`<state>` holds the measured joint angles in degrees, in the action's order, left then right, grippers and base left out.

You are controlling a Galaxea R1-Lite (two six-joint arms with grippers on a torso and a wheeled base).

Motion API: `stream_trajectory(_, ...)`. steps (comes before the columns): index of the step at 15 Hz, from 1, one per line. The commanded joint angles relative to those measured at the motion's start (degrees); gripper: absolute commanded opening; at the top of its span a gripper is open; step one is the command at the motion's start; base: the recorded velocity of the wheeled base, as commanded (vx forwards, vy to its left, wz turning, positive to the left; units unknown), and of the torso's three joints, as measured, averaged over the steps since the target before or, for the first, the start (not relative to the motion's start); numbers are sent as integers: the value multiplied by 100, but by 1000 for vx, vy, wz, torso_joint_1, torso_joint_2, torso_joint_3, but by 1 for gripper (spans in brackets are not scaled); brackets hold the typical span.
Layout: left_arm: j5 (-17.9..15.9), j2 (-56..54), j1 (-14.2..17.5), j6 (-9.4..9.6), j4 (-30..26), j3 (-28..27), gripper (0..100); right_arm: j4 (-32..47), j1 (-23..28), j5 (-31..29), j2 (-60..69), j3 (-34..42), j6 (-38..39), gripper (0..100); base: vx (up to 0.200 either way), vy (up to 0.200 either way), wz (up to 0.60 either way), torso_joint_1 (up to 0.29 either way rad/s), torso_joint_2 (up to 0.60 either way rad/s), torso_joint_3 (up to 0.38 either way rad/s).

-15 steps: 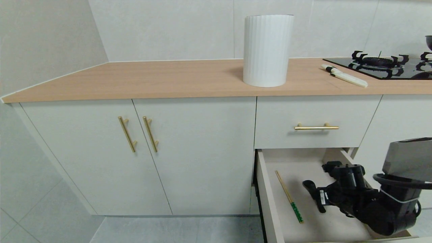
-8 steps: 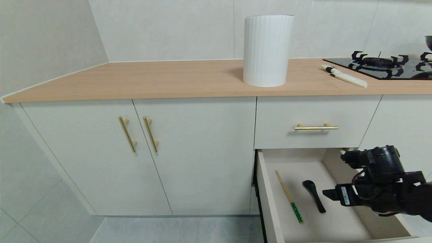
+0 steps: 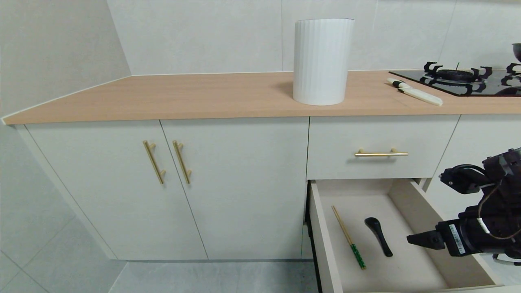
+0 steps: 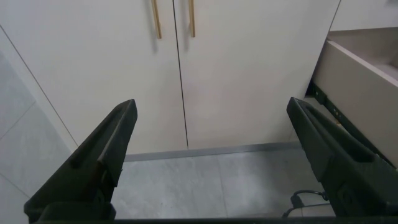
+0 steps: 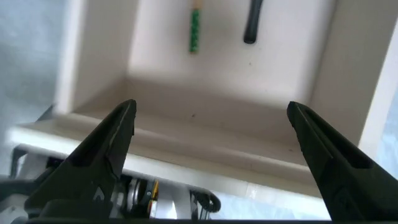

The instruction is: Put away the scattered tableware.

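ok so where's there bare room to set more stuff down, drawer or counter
Drawer: bare floor between the black spoon and the right wall, where the open right gripper hangs; also behind the chopsticks. Counter: wide bare stretch left of the white canister. Tight between knife and hob.

Bright, even light; the white canister (image 3: 322, 61) casts a soft leftward shadow.

White ribbed cylinder (image 3: 322, 61) standing upright on wooden countertop (image 3: 183, 95). Black gas stove (image 3: 460, 79) sitting at countertop's right end. Two cabinet doors (image 3: 236, 187) hanging shut below, gold bar handles (image 3: 181, 161) side by side. Shut upper drawer (image 3: 378, 134) showing horizontal gold handle (image 3: 381, 154). Grey tiled floor (image 3: 183, 278) lying beneath.
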<state>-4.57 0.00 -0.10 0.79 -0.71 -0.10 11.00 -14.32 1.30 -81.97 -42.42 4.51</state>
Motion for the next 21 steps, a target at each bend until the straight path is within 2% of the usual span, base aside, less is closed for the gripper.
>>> stream_trajectory(1,0,0,1,9,0,1,100,17,-79,1,181,-38,-12,100,0,0,0,0,0,0)
stream_trajectory(3,0,0,1,9,0,1,100,34,-158,-34,199,-12,-12,100,0,0,0,0,0,0)
stream_trajectory(9,0,0,1,0,0,1,100,43,-211,-60,199,41,-20,100,-200,0,0,3,3,4)
stream_trajectory(12,0,0,1,0,0,1,100,105,-290,-60,199,94,-38,100,0,0,0,0,0,0)
stream_trajectory(17,0,0,1,0,0,1,100,570,-782,-78,120,226,-47,100,0,0,0,0,0,0)
stream_trajectory(21,0,0,1,0,0,1,100,623,-1055,-315,-188,358,-38,100,0,0,0,0,0,0)
